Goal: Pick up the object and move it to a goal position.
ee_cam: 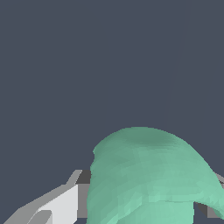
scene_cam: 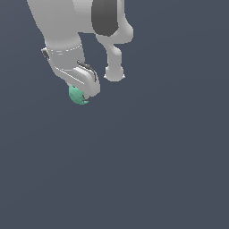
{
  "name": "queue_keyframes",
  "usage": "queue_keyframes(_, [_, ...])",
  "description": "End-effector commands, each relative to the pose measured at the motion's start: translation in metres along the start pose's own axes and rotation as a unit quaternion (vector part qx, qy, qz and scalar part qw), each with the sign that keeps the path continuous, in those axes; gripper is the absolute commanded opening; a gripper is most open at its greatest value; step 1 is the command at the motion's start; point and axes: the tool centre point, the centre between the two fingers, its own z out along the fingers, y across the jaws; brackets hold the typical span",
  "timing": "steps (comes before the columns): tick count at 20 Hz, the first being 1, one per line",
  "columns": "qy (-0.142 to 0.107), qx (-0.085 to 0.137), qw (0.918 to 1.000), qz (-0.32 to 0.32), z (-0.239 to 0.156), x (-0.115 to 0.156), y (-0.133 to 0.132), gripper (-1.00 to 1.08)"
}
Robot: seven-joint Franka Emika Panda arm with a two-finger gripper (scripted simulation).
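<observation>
Filling both views, a flat dark slate-blue ground (scene_cam: 156, 170) is seen, uniform in tone and without visible edges or markings.

Next in size, 1 white robot arm (scene_cam: 67, 27) is shown entering from the upper edge of the exterior view, toward that view's left. A dark grey band (scene_cam: 105, 17) is seen on a joint near the upper edge, and a rounded white segment (scene_cam: 115, 67) is seen hanging beside the wrist, on the exterior view's right of it.

At the arm's lower end, the gripper (scene_cam: 84, 93) is pointed downward and slightly toward the exterior view's right. In the wrist view, the gripper (ee_cam: 140, 205) is largely covered by what sits between its fingers; 1 pale grey finger (ee_cam: 61, 203) is visible on one side of the green shape, and a sliver of grey is seen at the opposite edge of the frame.

Smallest, the object (scene_cam: 78, 95) is seen as a teal-green lump with an uneven outline, lying directly under the gripper and partly hidden by it in the exterior view. In the wrist view the object (ee_cam: 148, 175) is seen very close, domed and faceted, seated between the fingers. The fingers appear clamped against its sides, so the object is judged to be grasped. Whether it rests on the ground or is lifted clear cannot be told.
</observation>
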Motion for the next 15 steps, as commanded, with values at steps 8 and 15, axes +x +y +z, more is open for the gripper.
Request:
queue_keyframes(8, [0.0, -0.001, 1.0, -0.001, -0.04, 0.021, 0.019, -1.0])
queue_keyframes(15, [0.0, -0.001, 1.0, -0.001, -0.043, 0.024, 0.02, -1.0])
